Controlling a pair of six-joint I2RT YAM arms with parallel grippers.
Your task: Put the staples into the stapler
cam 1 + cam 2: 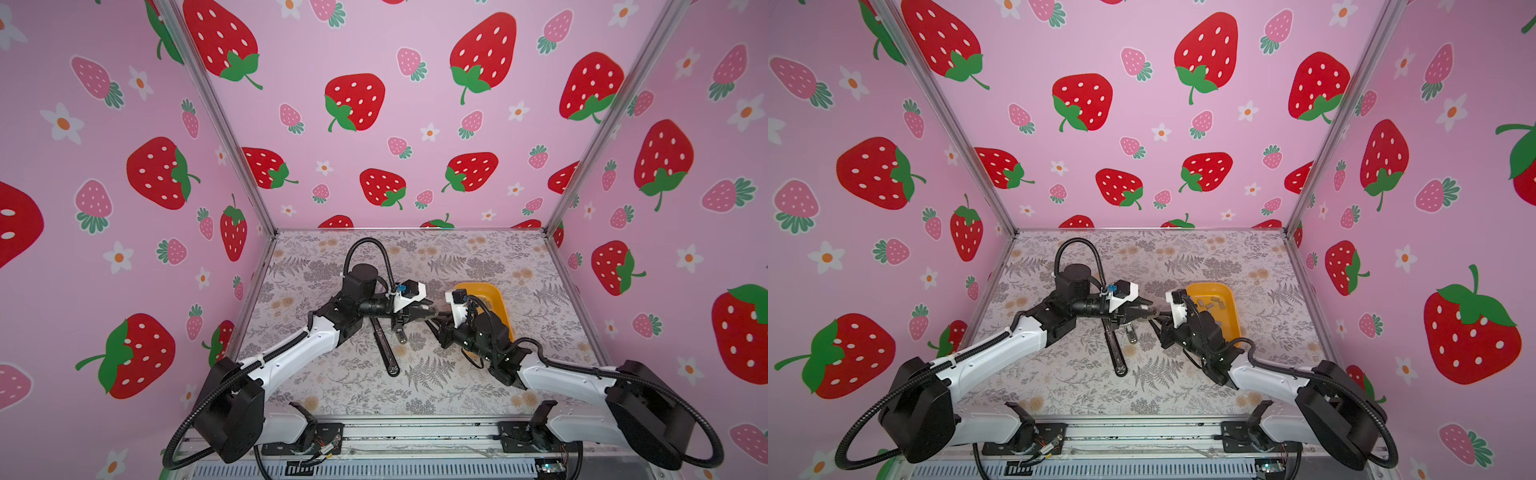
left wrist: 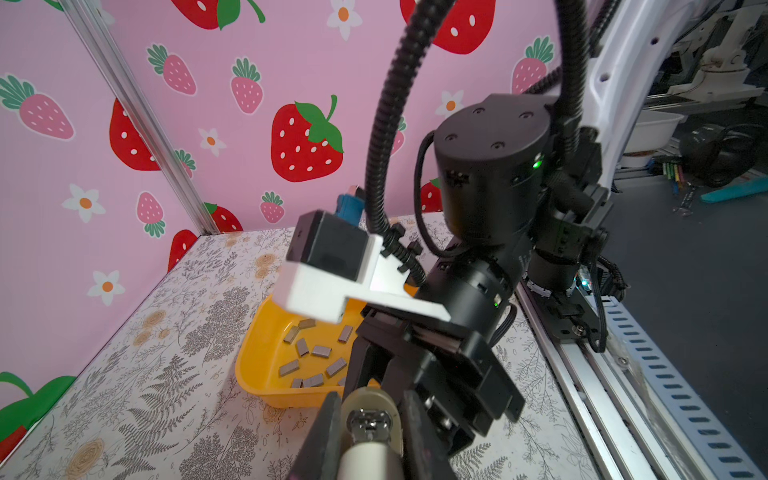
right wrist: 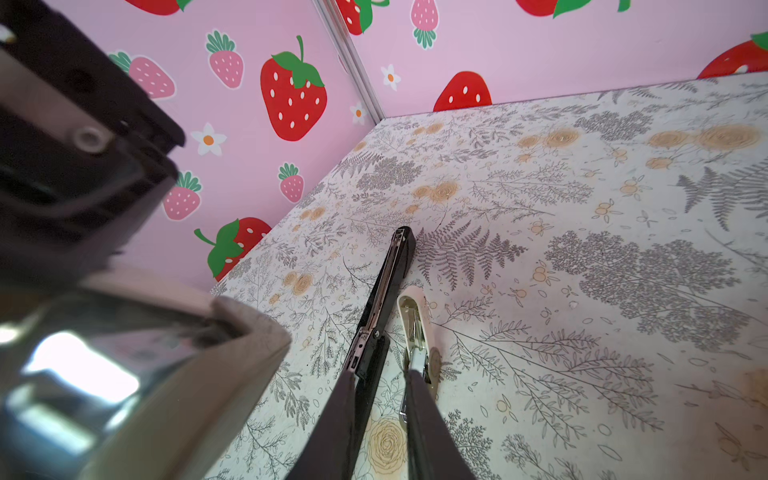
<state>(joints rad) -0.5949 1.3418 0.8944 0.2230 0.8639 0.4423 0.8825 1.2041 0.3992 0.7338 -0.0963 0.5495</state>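
Left wrist view: the left gripper (image 2: 370, 399) is clenched on a cream plastic stapler (image 2: 370, 424), held up just beside the yellow plastic tray (image 2: 253, 361), probably to present it for loading. The small grey metal staple strips (image 2: 321, 352) lie in that tray.

Right wrist view: the right gripper (image 3: 381, 374) stands parted, with nothing gripped.

In both top views the grippers meet just beside the tray.

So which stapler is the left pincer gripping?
The cream plastic stapler, clamped in the left pincer; the long black stapler lies opened flat on the table, ungripped.

Staples (image 1: 1209, 306) in tray (image 1: 1233, 316), R of stapler (image 1: 1115, 349).
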